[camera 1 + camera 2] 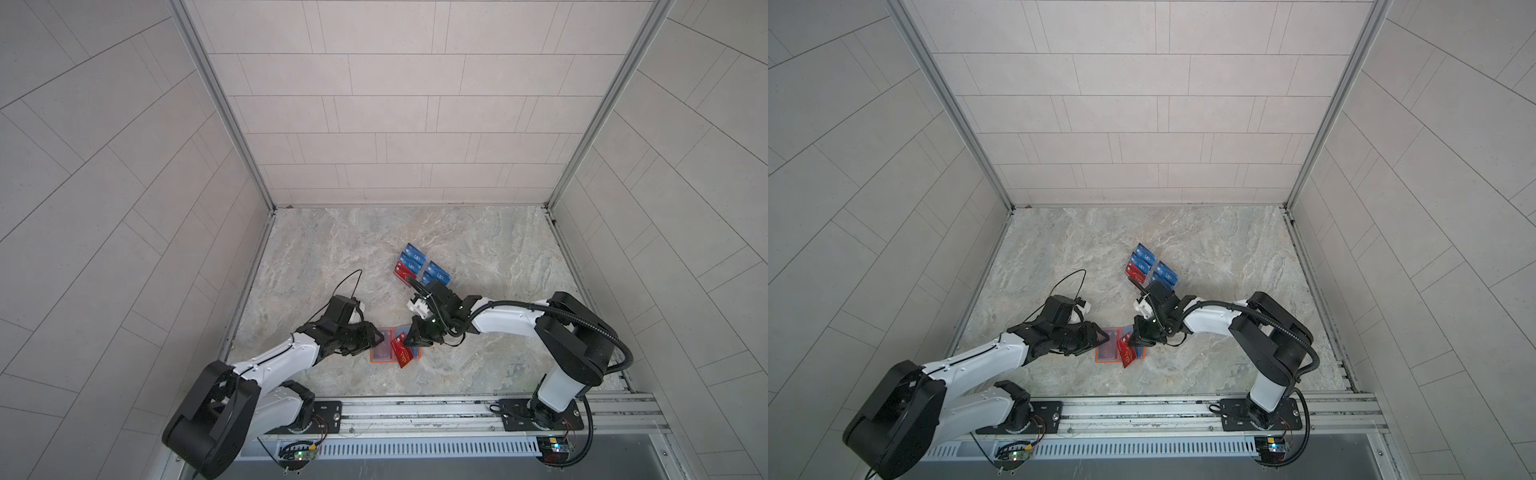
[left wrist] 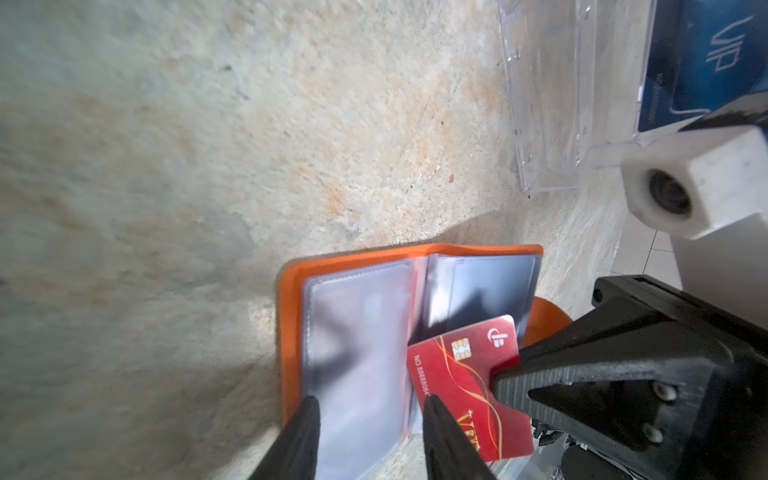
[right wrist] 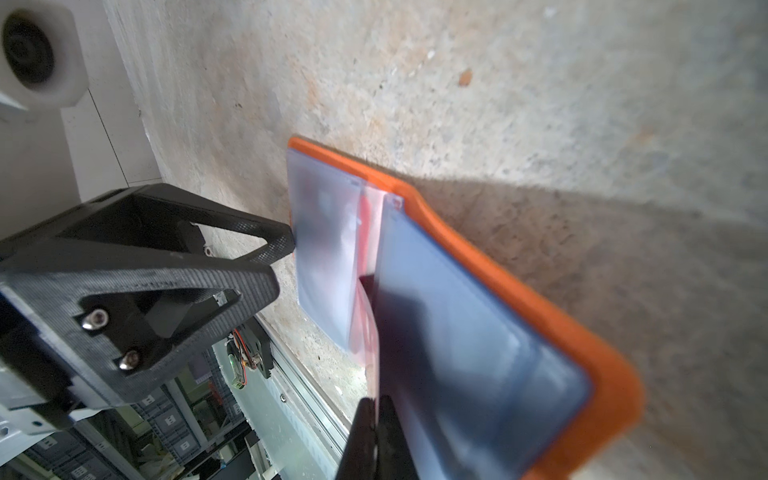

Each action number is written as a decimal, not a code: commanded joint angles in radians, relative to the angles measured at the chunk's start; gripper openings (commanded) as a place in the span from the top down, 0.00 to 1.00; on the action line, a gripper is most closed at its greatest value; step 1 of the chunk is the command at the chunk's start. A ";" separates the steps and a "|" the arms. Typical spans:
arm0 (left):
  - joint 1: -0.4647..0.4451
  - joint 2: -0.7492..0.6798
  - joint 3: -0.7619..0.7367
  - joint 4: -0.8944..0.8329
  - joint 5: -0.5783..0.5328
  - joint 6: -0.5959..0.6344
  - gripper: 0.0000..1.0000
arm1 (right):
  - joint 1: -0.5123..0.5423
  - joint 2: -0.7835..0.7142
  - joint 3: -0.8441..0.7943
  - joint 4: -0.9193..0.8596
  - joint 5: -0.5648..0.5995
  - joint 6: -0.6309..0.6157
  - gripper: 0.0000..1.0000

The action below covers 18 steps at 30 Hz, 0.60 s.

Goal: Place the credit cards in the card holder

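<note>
Card holder [image 1: 382,352], an orange book-like wallet with clear plastic sleeves, lay open and flat on the marbled stone worktop [image 1: 332,249], directly beneath the tips of both end effectors. Beyond the right end effector [image 1: 411,338] stood a clear acrylic tiered rack [image 2: 548,104] holding blue cards [image 2: 723,54] lettered "VIP" in white. The left end effector [image 2: 370,415] had its jaws partly apart, tips resting on the sleeve page on its own side, clamping nothing that I could see. The right end effector was closed on a red plastic card [image 2: 461,374], which projected from it toward the left one, over the sleeve beside the spine. Its long axis ran roughly along the spine, a little skewed. The right arm, I judged, was the one placed to slide it in; which sleeve edge was open I could not tell. The card bore a gold chip, gold "VIP" and "NO 8888…", the rest hidden.
</note>
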 commanded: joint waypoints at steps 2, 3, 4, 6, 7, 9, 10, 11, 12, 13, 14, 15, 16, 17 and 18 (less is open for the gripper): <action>-0.007 -0.016 -0.011 -0.025 -0.011 0.011 0.55 | 0.007 0.015 0.026 -0.038 0.008 0.012 1.00; -0.007 -0.016 -0.011 -0.025 -0.011 0.011 0.54 | 0.008 0.017 0.028 -0.035 0.008 0.012 1.00; -0.007 -0.016 -0.011 -0.024 -0.010 0.011 0.55 | 0.007 0.020 0.032 -0.033 0.010 0.011 1.00; -0.007 -0.016 -0.011 -0.023 -0.011 0.011 0.55 | 0.007 0.027 0.037 -0.022 0.010 0.017 1.00; -0.007 -0.016 -0.011 -0.023 -0.011 0.011 0.55 | 0.008 0.030 0.039 -0.014 0.010 0.020 1.00; -0.006 -0.016 -0.011 -0.023 -0.011 0.011 0.55 | 0.007 0.036 0.043 0.002 0.007 0.027 1.00; -0.007 -0.016 -0.013 -0.023 -0.011 0.011 0.55 | 0.007 0.041 0.043 0.013 0.007 0.034 1.00; -0.007 -0.017 -0.014 -0.024 -0.011 0.011 0.55 | 0.007 0.045 0.044 0.027 0.006 0.040 1.00; -0.007 -0.018 -0.014 -0.025 -0.011 0.011 0.55 | 0.007 0.047 0.045 0.034 0.006 0.044 1.00; -0.007 -0.019 -0.014 -0.025 -0.011 0.011 0.55 | 0.007 0.051 0.046 0.039 0.006 0.045 1.00; -0.007 -0.019 -0.014 -0.025 -0.011 0.011 0.55 | 0.007 0.055 0.048 0.041 0.008 0.045 1.00; -0.006 -0.019 -0.014 -0.025 -0.011 0.012 0.55 | 0.007 0.059 0.051 0.046 0.008 0.045 1.00; -0.007 -0.019 -0.015 -0.025 -0.011 0.011 0.55 | 0.007 0.063 0.051 0.048 0.011 0.044 1.00; -0.007 -0.019 -0.014 -0.025 -0.010 0.010 0.55 | 0.007 0.067 0.052 0.052 0.015 0.045 1.00; -0.007 -0.019 -0.015 -0.025 -0.011 0.011 0.55 | 0.007 0.072 0.053 0.057 0.018 0.044 1.00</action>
